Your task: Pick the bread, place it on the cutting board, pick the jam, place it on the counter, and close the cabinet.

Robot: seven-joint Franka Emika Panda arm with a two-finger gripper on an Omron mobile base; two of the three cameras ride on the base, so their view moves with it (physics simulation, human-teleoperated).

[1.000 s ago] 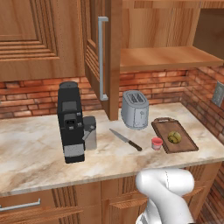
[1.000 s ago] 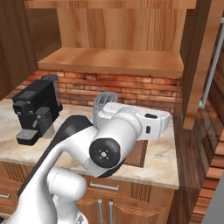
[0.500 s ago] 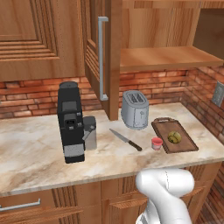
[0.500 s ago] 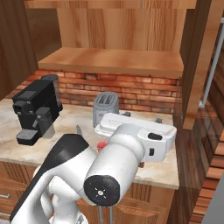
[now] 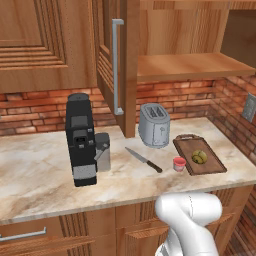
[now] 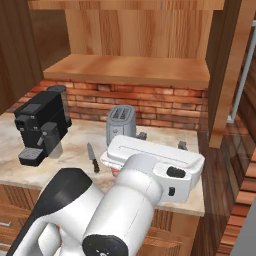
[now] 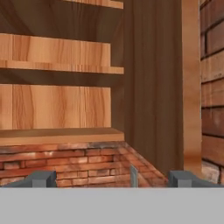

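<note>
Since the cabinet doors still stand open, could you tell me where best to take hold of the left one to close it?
Probably the left cabinet door is best taken by its long vertical grey bar handle, near mid-height. It stands off the panel, so the open gripper can straddle it, approaching from the handle's side.

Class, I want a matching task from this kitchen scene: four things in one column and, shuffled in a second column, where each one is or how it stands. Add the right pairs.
Things:
1. bread
2. jam
3. knife
4. cabinet

Places or states:
A. lying on the counter between coffee machine and jam
B. on the cutting board
C. doors standing open
D. upright on the counter, just left of the cutting board

Pairs: 1-B, 2-D, 3-A, 4-C
</note>
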